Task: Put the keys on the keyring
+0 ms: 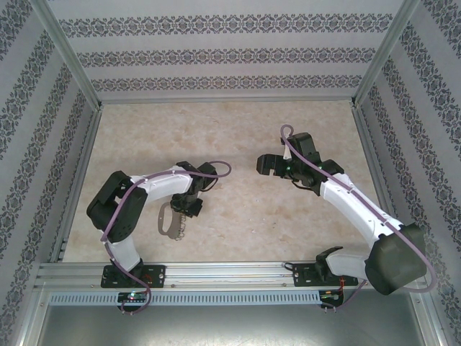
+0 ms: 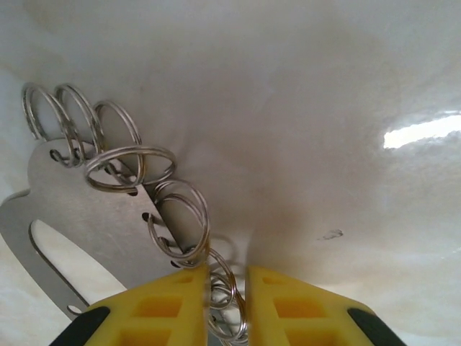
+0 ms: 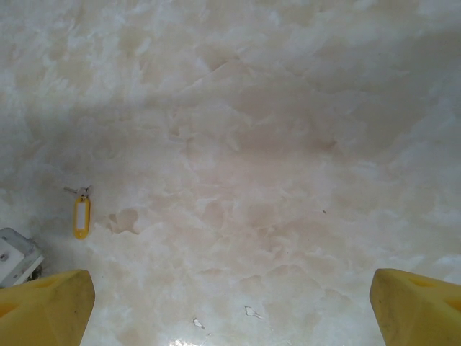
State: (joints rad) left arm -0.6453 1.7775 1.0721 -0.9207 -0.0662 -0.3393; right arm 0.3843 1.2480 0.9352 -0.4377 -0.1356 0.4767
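Left wrist: keyring (image 2: 94,216) pinched by end rings btwn left pincer (image 2: 227,277) tips, rest juts up-left; right pincer (image 3: 230,277) spread wide.

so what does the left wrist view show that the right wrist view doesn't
Left wrist: left gripper closed on split rings threaded through a flat slotted keyring. Right wrist: right gripper wide open, a small yellow tag lying on the table. Both: yellow fingers over that pale marbled surface.
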